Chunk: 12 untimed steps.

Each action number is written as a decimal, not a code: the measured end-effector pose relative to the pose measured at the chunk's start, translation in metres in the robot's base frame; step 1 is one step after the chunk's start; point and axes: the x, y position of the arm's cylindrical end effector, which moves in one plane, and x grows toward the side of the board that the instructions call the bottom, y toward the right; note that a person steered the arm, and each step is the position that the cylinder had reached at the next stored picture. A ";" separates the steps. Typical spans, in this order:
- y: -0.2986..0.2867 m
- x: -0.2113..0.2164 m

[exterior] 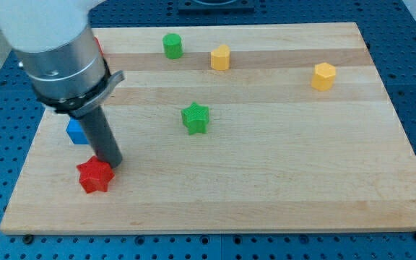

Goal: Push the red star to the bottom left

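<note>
The red star [94,175] lies on the wooden board [266,180] near the view's bottom left. My tip [112,164] is at the star's upper right edge, touching or nearly touching it. The dark rod rises from there up to the arm's grey body at the view's top left. A blue block [75,132], partly hidden by the rod, sits just above the star.
A green star [195,118] lies near the board's middle. A green cylinder [172,45] and a yellow block [220,56] sit near the top edge. Another yellow block [323,75] is at the upper right. A small red piece [98,46] shows behind the arm.
</note>
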 end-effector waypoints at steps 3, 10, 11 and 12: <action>0.012 0.000; -0.005 0.047; -0.017 0.047; -0.027 0.047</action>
